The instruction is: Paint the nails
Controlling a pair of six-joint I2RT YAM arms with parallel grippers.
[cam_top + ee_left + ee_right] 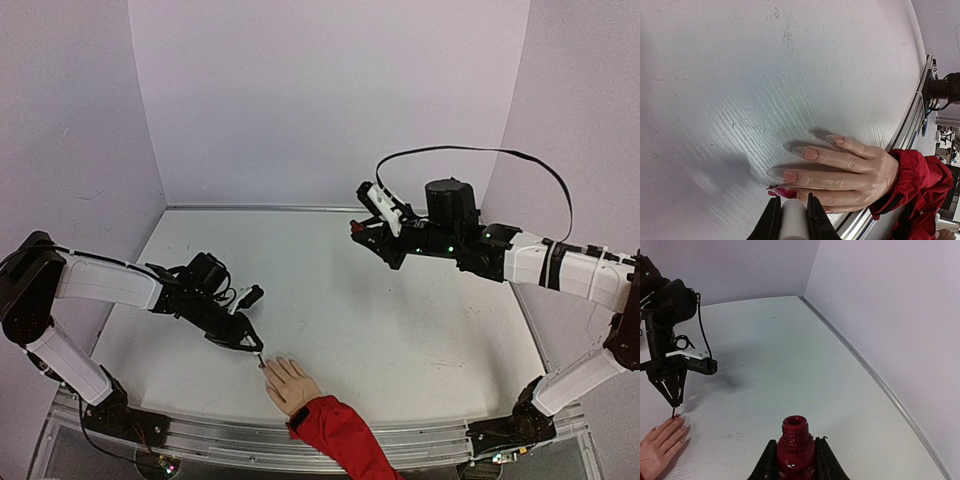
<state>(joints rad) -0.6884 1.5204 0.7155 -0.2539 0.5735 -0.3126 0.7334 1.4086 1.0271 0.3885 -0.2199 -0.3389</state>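
Note:
The beige mannequin hand [288, 382] with a red sleeve [335, 430] lies palm down at the near table edge. In the left wrist view its nails show: one [785, 192] is coated dark red, and three others [790, 176] are bare pink. My left gripper [792, 201] is shut on the white cap [793, 220], and the cap's brush tip rests at the red nail. It also shows in the top view [251, 344]. My right gripper [796, 445] is shut on the open dark-red polish bottle [795, 427] and holds it upright above the table, far right of the hand [362, 228].
The white table [400, 320] is walled by pale panels at the back and sides. A metal rail [200, 432] runs along the near edge beside the sleeve. A black cable [470, 150] loops over the right arm.

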